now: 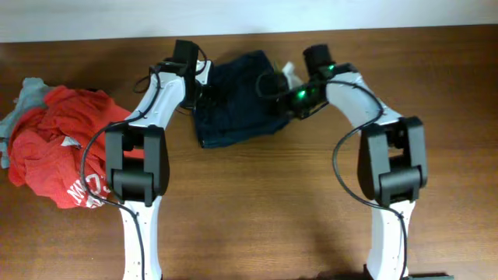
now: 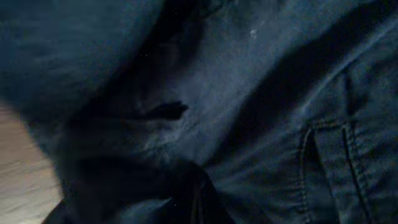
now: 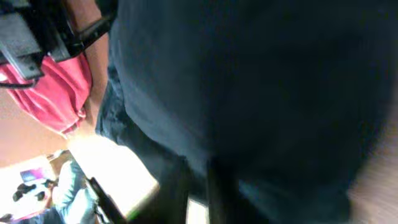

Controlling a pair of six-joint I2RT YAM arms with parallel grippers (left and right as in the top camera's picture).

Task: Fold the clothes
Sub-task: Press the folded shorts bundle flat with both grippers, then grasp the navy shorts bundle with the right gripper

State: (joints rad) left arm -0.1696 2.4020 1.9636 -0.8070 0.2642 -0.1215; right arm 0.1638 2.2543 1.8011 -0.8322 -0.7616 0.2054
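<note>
A dark navy denim garment (image 1: 233, 105) lies bunched at the far middle of the wooden table. My left gripper (image 1: 194, 95) is at its left edge and my right gripper (image 1: 278, 97) is at its right edge. In the left wrist view the denim (image 2: 249, 93), with a stitched pocket seam, fills the frame, and the dark fingers (image 2: 198, 202) look closed into a fold. In the right wrist view the denim (image 3: 261, 93) lies beyond the fingers (image 3: 204, 193), which sit close together in front of the cloth. A white bit of the right gripper shows.
A pile of red clothes (image 1: 62, 148) lies at the left of the table with a grey garment (image 1: 23, 97) at its far edge. The red pile also shows in the right wrist view (image 3: 59, 99). Bare wood (image 1: 272, 202) spans the front.
</note>
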